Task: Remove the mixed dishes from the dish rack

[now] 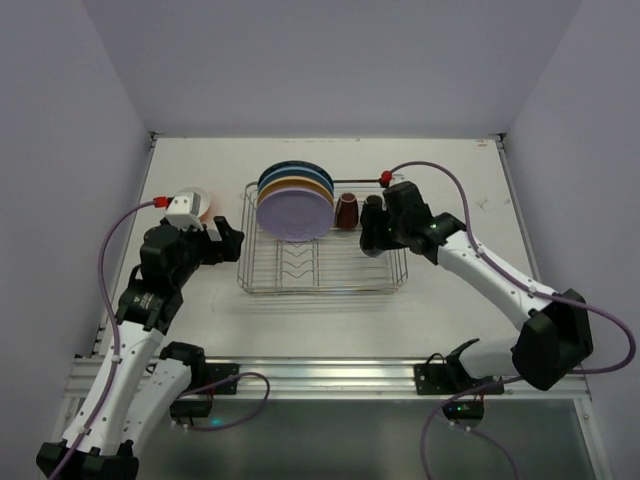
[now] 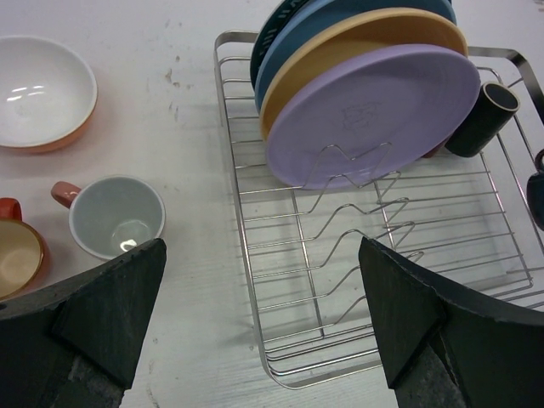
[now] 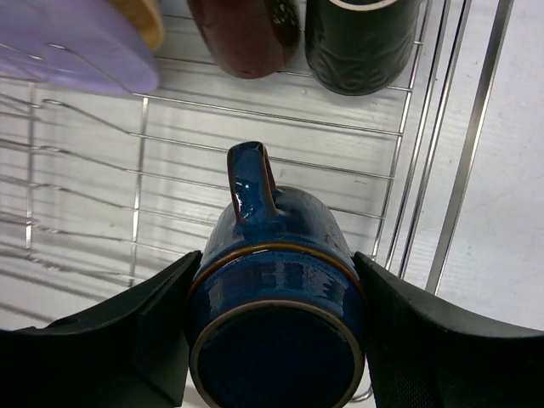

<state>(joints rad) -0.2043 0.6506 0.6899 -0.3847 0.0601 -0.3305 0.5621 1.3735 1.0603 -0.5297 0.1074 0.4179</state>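
Observation:
The dish rack (image 1: 320, 289) holds upright plates: lavender (image 2: 374, 115) in front, then yellow (image 2: 340, 42) and blue (image 2: 293, 38). A brown cup (image 3: 246, 38) and a black cup (image 3: 361, 47) sit at the rack's back right. My right gripper (image 3: 276, 340) is shut on the blue cup (image 3: 276, 289) inside the rack's right end. The cup's base faces the camera and its handle points away. My left gripper (image 2: 259, 323) hangs open and empty just left of the rack.
On the table left of the rack stand an orange bowl (image 2: 42, 89) that is white inside, a pink cup (image 2: 115, 217) and an orange cup (image 2: 15, 255). The rack's front dividers (image 2: 357, 212) hold nothing. White walls close in the table on three sides.

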